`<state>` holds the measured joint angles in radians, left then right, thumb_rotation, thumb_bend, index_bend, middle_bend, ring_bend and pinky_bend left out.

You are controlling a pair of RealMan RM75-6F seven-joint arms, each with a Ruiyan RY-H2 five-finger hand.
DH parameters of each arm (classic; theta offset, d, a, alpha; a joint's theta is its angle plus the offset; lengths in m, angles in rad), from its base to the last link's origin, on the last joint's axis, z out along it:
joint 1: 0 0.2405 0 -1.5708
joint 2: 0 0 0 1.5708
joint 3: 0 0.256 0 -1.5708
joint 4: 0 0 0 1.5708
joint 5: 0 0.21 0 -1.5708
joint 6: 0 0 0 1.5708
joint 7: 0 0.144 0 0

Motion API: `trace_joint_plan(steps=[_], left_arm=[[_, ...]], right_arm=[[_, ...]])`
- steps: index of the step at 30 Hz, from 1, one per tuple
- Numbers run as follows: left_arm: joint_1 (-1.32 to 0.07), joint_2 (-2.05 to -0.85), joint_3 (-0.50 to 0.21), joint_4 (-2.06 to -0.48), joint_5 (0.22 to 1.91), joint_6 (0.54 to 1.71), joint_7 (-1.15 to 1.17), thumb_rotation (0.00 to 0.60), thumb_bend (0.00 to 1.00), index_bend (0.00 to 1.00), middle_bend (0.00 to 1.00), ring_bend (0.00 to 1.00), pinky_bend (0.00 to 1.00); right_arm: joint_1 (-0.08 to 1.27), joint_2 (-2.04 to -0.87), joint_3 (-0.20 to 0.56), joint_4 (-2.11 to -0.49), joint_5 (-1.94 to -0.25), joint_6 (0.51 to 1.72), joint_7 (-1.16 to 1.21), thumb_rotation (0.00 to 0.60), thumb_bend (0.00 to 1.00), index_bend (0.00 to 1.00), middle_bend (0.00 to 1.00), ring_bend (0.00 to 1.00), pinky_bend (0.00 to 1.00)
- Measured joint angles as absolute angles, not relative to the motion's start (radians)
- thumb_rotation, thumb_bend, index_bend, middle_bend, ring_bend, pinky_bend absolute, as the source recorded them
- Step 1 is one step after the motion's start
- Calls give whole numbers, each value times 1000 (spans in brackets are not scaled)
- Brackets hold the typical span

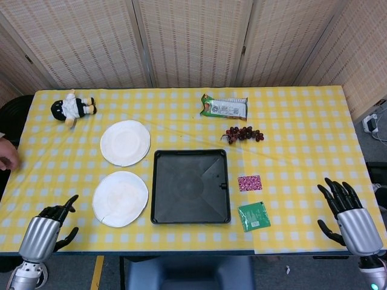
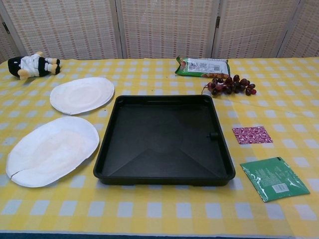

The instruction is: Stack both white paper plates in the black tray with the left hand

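Two white paper plates lie left of the black tray [image 1: 158, 212] [image 2: 106, 149]: the near plate [image 1: 120, 198] [image 2: 51, 151] with a small tear at its front edge, the far plate [image 1: 125, 142] [image 2: 82, 94] behind it. The tray holds nothing. In the head view my left hand [image 1: 46, 228] hovers over the table's front left corner, tilted, fingers apart, holding nothing, well left of the near plate. My right hand [image 1: 347, 215] hangs at the front right corner, fingers spread, holding nothing. Neither hand shows in the chest view.
A plush doll [image 1: 72, 108] lies at the back left. A green snack bag [image 1: 224, 107] and dark grapes [image 1: 243, 133] sit behind the tray. A pink packet [image 1: 250, 182] and a green packet [image 1: 254, 215] lie right of it. A person's hand [image 1: 7, 158] shows at the left edge.
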<state>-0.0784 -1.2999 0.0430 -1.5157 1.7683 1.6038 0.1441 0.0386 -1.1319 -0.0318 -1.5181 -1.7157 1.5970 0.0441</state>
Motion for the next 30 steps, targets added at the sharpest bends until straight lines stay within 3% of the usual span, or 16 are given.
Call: trace_joint_plan(steps=[5,15,30], left_arm=[[-85,-1351,53,-1457,1800,1607,167,600,256,522,1000,1000,1000],[-94,-1454,84,-1366,1772,1509,209,600,242,478,1000,1000,1000],[-95,-1692,60,-1100,1780,1573,218,600,246,520,1000,1000,1000]], right_arm=[[41,-1133,-34,-1520,-1721,1592,39,600,334,0,0,0,0],[44,-1139,-33,-1524,-1713,1577,23,600,335,0,0,0,0],[46,-1139,-29,-1525,-1703,1572,21,600,335,0,0,0,0]])
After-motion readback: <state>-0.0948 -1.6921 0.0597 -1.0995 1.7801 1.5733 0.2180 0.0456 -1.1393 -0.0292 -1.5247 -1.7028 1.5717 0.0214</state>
